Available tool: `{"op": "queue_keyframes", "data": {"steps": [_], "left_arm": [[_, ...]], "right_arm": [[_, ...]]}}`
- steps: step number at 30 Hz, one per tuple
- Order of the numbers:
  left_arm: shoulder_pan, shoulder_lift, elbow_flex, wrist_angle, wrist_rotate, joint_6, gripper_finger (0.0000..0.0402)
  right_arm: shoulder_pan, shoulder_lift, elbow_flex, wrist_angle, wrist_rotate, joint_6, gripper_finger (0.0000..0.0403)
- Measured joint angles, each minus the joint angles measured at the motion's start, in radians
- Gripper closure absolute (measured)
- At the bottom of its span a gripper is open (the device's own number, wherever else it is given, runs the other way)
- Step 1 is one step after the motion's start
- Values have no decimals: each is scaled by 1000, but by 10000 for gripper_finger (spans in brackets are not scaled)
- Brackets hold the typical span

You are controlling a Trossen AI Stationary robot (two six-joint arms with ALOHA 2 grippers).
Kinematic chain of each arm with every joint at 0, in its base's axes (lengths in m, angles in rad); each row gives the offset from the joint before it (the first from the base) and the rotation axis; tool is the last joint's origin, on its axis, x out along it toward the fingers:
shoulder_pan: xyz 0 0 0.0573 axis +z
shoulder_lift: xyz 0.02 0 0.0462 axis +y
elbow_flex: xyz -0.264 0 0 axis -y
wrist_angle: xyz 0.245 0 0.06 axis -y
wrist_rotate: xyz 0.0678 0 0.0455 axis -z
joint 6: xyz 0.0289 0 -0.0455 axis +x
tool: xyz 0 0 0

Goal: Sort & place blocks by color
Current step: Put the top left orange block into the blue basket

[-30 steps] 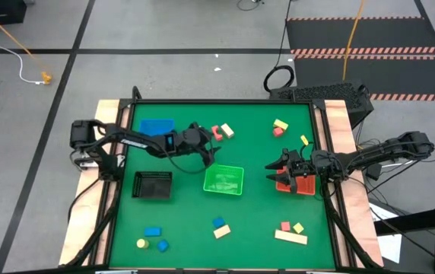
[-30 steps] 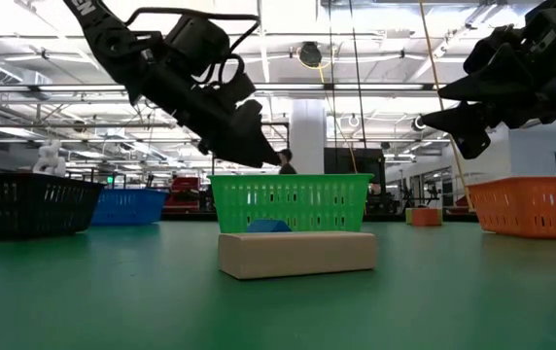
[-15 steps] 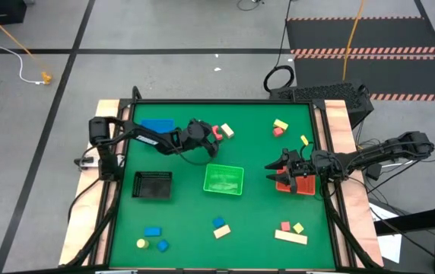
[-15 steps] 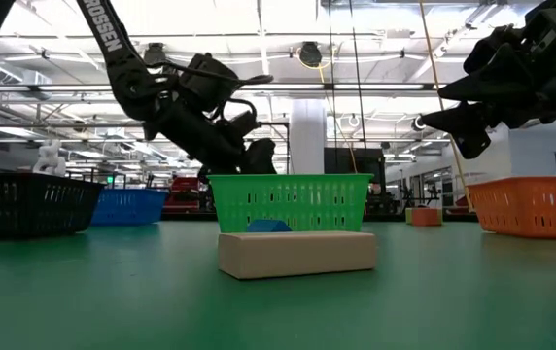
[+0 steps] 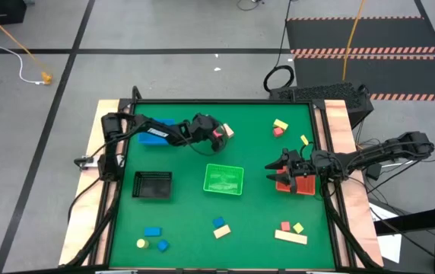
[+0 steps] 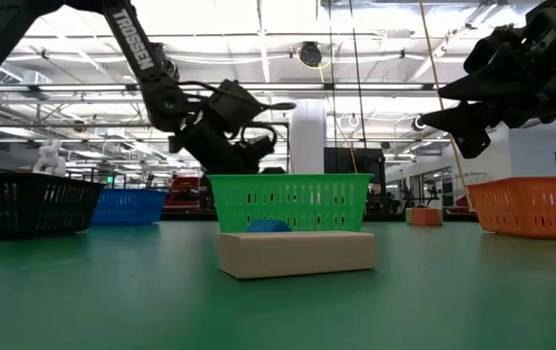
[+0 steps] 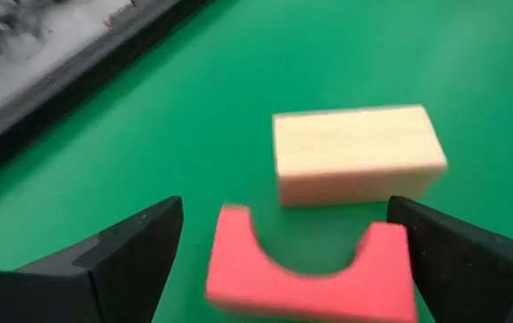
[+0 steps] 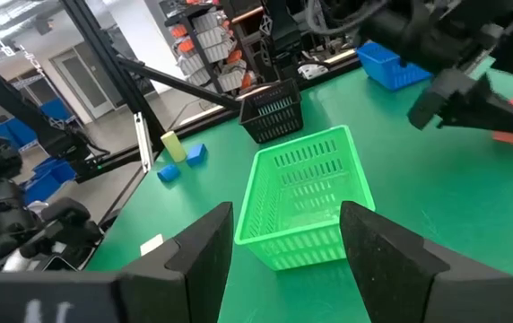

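Observation:
My left gripper (image 5: 216,134) (image 7: 297,269) is open near the table's far edge. Its two fingers stand on either side of a red arch block (image 7: 310,280) (image 5: 218,135) without touching it. A tan block (image 7: 357,154) (image 5: 227,131) lies flat just beyond the arch. My right gripper (image 5: 272,169) (image 8: 292,260) is open and hangs in the air by the red bin's (image 5: 296,185) left rim. Other red, yellow, blue and tan blocks lie scattered: a far right group (image 5: 280,126), a near right group (image 5: 291,230), and a near left group (image 5: 152,237).
Green bin (image 5: 223,179) sits mid-table, black bin (image 5: 153,185) to its left, blue bin (image 5: 157,127) at the far left under my left arm. A blue and a tan block (image 5: 220,227) (image 6: 297,253) lie near the front edge. Bare green mat lies between the bins.
My left gripper has moved from above the green bin's far left corner toward the table's far edge and slightly right, coming down to the red arch block. My right arm has kept still.

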Motion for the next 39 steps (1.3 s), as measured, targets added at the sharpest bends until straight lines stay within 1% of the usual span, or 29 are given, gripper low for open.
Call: {"op": "queue_keyframes", "data": {"steps": [4, 8, 13, 23, 25, 27, 31, 36, 39], "left_arm": [[7, -6, 34, -47, 10, 19, 11], [22, -3, 59, -185, 13, 17, 11], [21, -5, 104, -319, 37, -36, 11], [21, -5, 104, -342, 57, -141, 14], [21, -5, 104, -349, 58, -156, 25], [21, -5, 104, -359, 58, -172, 48], [26, -7, 104, -365, 57, -198, 116], [21, -7, 104, -365, 55, -252, 116], [9, -22, 102, -377, 59, -260, 116]], "right_arm": [[0, 0, 0, -1, 0, 0, 206], [0, 0, 0, -1, 1, 0, 206], [0, 0, 0, -1, 0, 0, 206], [0, 0, 0, -1, 0, 0, 206], [0, 0, 0, -1, 0, 0, 206], [0, 0, 0, -1, 0, 0, 206], [0, 0, 0, -1, 0, 0, 206], [0, 0, 0, -1, 0, 0, 206], [0, 0, 0, -1, 0, 0, 206]]}}
